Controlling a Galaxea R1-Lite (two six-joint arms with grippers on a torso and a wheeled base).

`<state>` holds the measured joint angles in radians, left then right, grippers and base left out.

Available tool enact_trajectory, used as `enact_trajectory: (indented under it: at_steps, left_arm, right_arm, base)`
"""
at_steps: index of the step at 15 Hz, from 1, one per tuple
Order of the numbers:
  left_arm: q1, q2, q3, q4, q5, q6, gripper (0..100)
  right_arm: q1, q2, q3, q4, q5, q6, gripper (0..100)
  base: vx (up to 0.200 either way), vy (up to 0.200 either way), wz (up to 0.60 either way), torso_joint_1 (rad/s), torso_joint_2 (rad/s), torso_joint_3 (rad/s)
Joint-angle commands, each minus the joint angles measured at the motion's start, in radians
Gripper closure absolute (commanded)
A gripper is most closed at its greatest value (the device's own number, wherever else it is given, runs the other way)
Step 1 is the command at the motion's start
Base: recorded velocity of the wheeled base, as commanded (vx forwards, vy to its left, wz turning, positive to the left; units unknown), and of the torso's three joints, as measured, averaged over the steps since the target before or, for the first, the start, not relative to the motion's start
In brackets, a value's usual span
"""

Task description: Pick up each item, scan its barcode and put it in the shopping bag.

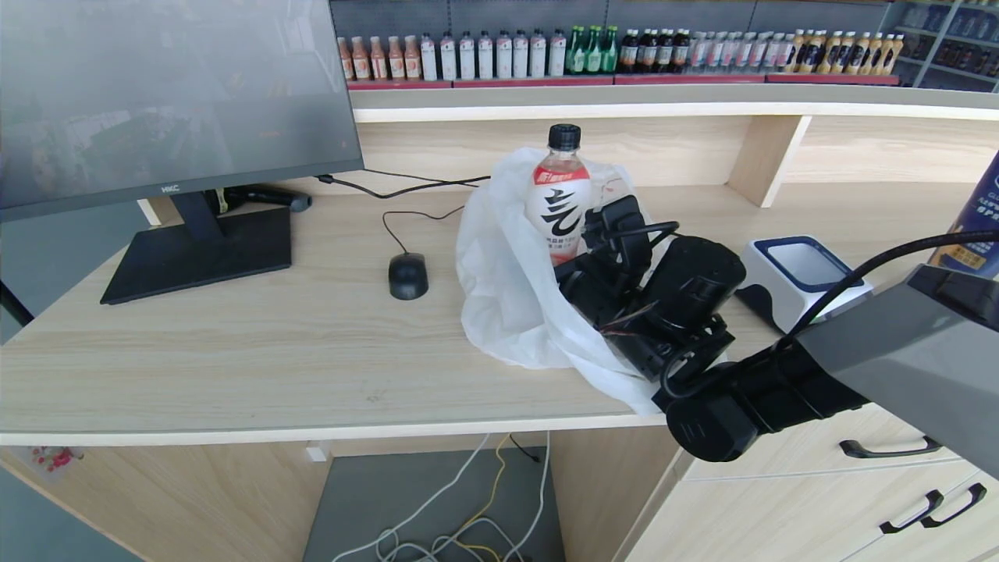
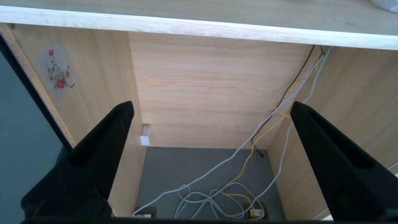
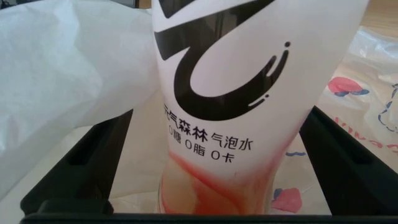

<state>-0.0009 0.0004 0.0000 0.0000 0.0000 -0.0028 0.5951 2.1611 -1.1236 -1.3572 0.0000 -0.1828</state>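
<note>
Robot's right arm point(image 1: 702, 312): a grey, angular, box-shaped link point(image 1: 897, 343) at the near right, then glossy black cylindrical joints leading to the black right end effector point(image 1: 581, 269). A thick black cable point(image 1: 882, 261) arcs over the grey link. Thin reddish wires point(image 1: 624, 320) show at the wrist. The left end effector point(image 2: 211, 168) has two matte black, wedge-shaped fingers point(image 2: 102, 155).

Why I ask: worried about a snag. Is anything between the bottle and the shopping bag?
Nothing visible does: the bottle stands upright inside the open white shopping bag, with the right gripper at its lower body and only bag plastic around it.
</note>
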Motion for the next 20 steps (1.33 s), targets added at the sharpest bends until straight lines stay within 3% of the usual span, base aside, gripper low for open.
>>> enact_trajectory:
  at_steps: [1,14,20]
  left_arm:
    - [0.001,0.000,0.000,0.000,0.000,0.000,0]
    - [0.001,0.000,0.000,0.000,0.000,0.000,0]
    - [0.001,0.000,0.000,0.000,0.000,0.000,0]
  right_arm:
    - [-0.001,-0.003,0.001,0.000,0.000,0.002,0]
    - [-0.005,-0.184,0.008,0.089,0.003,0.002,0]
    - [-0.001,-0.264,0.168,0.076,0.012,-0.003,0]
  base:
    - [0.000,0.000,0.00,0.000,0.00,0.000]
    - [0.000,0.000,0.00,0.000,0.00,0.000]
    - [0.000,0.000,0.00,0.000,0.00,0.000]
